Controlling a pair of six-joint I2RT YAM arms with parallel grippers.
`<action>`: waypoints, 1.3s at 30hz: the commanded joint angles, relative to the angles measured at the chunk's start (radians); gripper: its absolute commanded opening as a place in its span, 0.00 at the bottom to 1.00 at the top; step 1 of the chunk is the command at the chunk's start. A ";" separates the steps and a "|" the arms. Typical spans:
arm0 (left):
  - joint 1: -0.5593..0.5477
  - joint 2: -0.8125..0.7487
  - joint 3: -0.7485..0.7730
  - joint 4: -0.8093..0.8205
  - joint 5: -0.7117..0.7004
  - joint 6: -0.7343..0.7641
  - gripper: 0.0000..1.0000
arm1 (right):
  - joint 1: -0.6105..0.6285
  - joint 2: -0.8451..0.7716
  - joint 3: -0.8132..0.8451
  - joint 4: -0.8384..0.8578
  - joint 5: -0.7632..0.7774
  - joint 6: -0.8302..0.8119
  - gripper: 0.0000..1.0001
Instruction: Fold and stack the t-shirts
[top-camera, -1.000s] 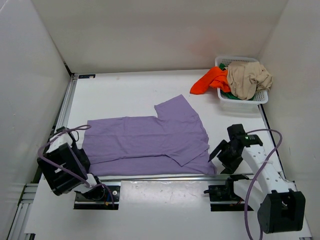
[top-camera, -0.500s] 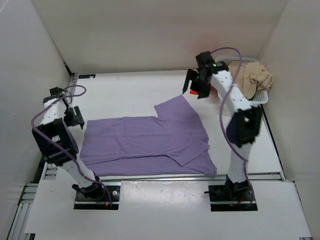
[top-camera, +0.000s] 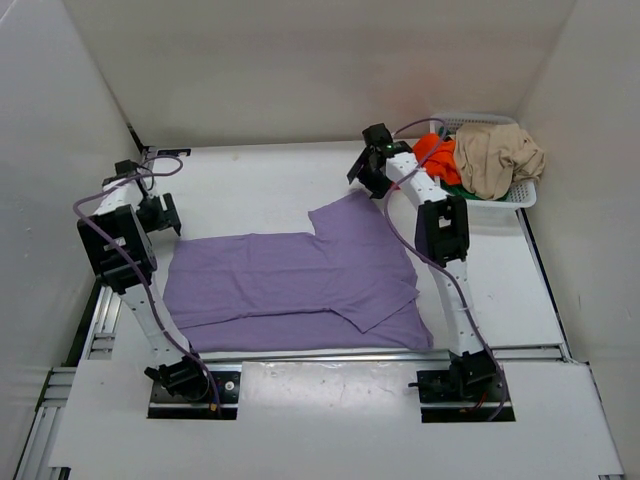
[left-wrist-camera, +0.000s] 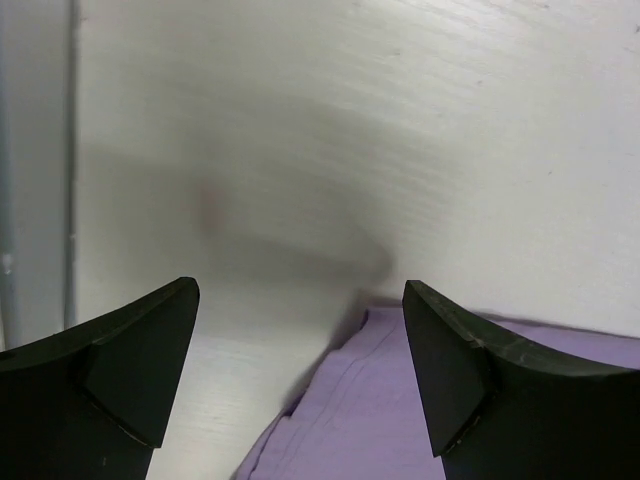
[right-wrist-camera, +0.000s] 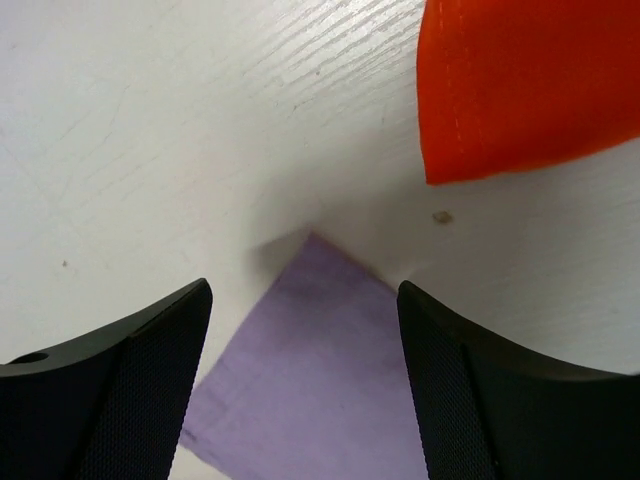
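**One shirt partly folded, three waiting**

The lavender t-shirt (top-camera: 300, 285) is lying spread mid-worktop (top-camera: 250, 185), its near side seemingly doubled over, and nothing is stacked yet. The orange-red t-shirt (top-camera: 430, 152), beige t-shirt (top-camera: 497, 158) and a sliver of green t-shirt (top-camera: 452, 188) are sitting in the basket (top-camera: 490, 206). Both pincers are hovering wide and empty, the left pincer (left-wrist-camera: 300, 300) at the shirt's far-left corner and the right pincer (right-wrist-camera: 302, 295) at its far-right corner. Open worktop is running beyond that far edge.

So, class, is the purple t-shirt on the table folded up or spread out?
Mostly spread: the purple t-shirt lies flat and wide on the table, with only one flap doubled over at one end.
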 joint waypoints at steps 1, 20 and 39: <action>-0.039 0.019 0.027 0.009 0.036 0.000 0.94 | 0.046 0.049 0.020 0.013 0.044 0.117 0.77; -0.039 0.024 -0.053 -0.024 0.154 0.000 0.73 | 0.046 -0.077 -0.166 0.071 -0.066 0.059 0.00; -0.039 -0.026 -0.088 -0.009 0.194 0.000 0.85 | 0.046 -0.381 -0.444 0.103 -0.142 -0.061 0.00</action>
